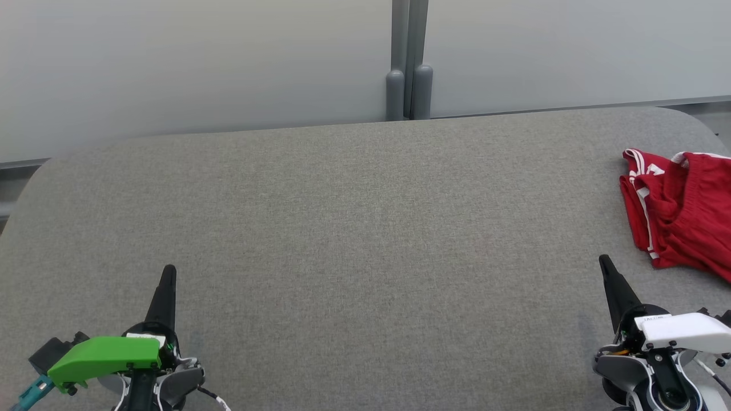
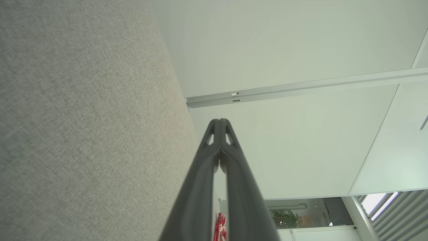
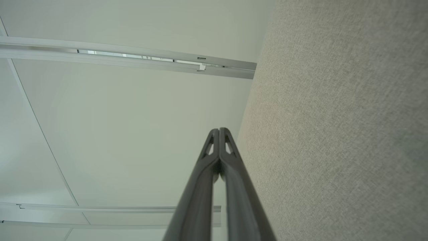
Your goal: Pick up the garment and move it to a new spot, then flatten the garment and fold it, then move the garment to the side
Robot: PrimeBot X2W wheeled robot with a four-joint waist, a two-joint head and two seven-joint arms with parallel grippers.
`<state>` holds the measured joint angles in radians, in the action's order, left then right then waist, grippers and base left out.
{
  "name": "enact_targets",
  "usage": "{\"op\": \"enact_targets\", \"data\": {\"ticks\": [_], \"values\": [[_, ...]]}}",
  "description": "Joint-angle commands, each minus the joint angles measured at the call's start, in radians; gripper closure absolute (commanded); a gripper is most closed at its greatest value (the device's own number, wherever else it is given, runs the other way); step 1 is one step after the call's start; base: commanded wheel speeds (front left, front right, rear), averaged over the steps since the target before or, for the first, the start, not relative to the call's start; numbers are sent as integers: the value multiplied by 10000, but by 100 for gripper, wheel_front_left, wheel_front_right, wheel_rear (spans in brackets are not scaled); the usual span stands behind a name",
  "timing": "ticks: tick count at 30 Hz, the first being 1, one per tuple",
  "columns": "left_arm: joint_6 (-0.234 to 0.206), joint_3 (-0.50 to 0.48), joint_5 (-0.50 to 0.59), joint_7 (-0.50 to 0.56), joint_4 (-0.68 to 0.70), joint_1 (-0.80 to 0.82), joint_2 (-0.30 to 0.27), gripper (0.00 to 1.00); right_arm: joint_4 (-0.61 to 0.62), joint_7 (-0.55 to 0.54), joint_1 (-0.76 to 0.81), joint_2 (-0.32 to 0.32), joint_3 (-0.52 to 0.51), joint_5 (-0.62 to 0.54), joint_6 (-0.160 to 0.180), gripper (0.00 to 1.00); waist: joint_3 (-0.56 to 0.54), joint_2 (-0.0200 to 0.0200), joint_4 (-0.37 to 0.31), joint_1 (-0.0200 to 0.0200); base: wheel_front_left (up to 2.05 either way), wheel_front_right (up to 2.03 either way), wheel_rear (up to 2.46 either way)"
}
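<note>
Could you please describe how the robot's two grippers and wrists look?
Both grippers have two long, dark, tapering fingers with small triangular cut-outs near the tips. The left gripper carries a bright green cover and a teal connector beside it. The right gripper carries a white cover with dark lettering too small to read. Thin cables run from both wrists.

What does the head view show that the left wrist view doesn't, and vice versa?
Head view extras: the right gripper, shut, at lower right, and two gray posts at the wall seam.
Left wrist view extras: a plant, slatted blinds and a pale rail across the wall panel.
Shared: the gray table; the left gripper, shut and empty; and the red garment, folded at the table's right edge in the head view, a red sliver between the fingers in the wrist view.
</note>
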<state>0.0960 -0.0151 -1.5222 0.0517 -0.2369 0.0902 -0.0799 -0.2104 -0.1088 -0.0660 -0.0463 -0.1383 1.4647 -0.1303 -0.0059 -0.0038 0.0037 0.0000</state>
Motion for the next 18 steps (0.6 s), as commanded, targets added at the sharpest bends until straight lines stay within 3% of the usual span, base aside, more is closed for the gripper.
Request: {"op": "enact_targets", "data": {"ticks": [1, 18], "values": [[99, -111, -244, 69, -17, 181, 31, 100, -2, -68, -136, -58, -45, 251, -7, 100, 6, 32, -3, 0, 0, 0, 0], [396, -497, -997, 358, -123, 301, 230, 100, -78, -277, -195, -62, -184, 1444, -7, 100, 67, 38, -35, 0, 0, 0, 0]]}}
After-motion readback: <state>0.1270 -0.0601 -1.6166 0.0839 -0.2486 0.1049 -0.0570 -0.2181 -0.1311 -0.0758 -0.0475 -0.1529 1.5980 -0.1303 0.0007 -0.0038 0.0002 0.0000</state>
